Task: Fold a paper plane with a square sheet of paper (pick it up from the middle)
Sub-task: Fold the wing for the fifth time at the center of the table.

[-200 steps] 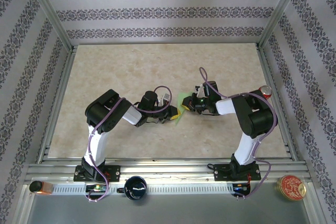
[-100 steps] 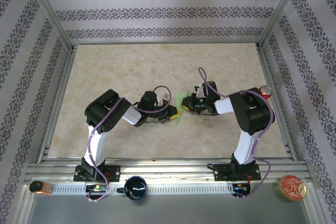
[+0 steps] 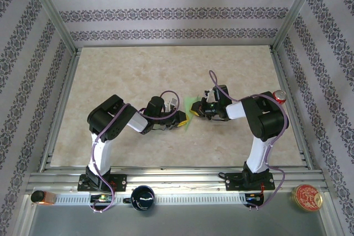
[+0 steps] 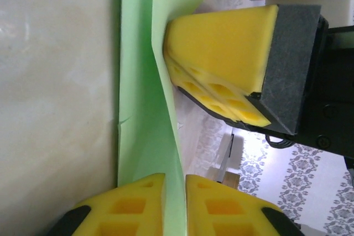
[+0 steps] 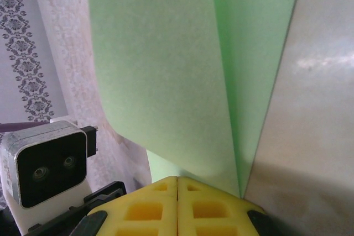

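Observation:
The square sheet of paper (image 3: 190, 105), light green and folded into a narrow upright shape, rests between the two grippers on the table's middle. My right gripper (image 3: 196, 112) is shut on one end of it; in the right wrist view its yellow fingertips (image 5: 177, 183) meet, and the paper (image 5: 166, 70) fans out above them. My left gripper (image 3: 182, 119) stands at the other end. In the left wrist view its jaws (image 4: 174, 192) are slightly parted, and a flap of the paper (image 4: 138, 109) runs through the narrow gap. The right gripper's yellow fingers (image 4: 221, 42) face it closely.
A red-topped can (image 3: 280, 97) stands by the right rail. On the near ledge sit a black cup (image 3: 142, 197), a round red tin (image 3: 307, 197) and an orange item (image 3: 41, 196). Metal frame rails (image 3: 61, 109) border the beige table.
The left gripper's jaws have parted a little around the paper. The right gripper has barely moved, still holding the sheet.

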